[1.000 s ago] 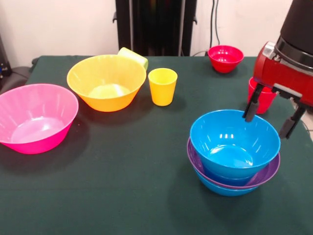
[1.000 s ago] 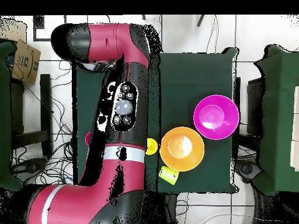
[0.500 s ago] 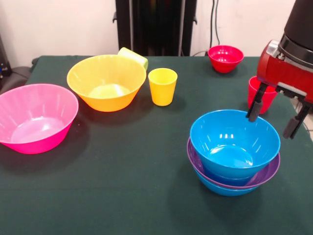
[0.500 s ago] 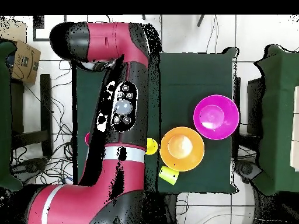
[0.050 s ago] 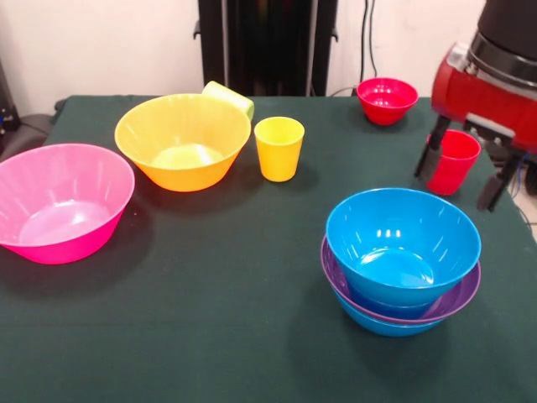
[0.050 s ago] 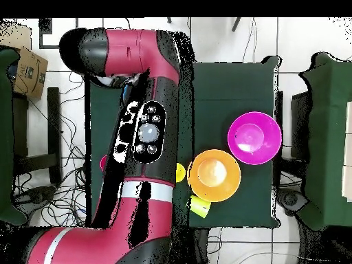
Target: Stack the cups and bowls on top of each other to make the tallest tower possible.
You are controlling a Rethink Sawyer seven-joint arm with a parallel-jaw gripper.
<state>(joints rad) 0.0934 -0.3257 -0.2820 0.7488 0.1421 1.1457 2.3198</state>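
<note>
three bowls sit nested at the near right as my tower: blue, purple, blue on top. my gripper hangs spread open higher than the red cup just behind it, not touching as far as i can see. orange bowl, yellow cup and pink bowl sit well apart on the left, small red bowl at the back.

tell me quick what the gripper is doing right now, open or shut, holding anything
Gripper: open, holding nothing; its jaws stand spread in the air, higher than the red cup.
</note>
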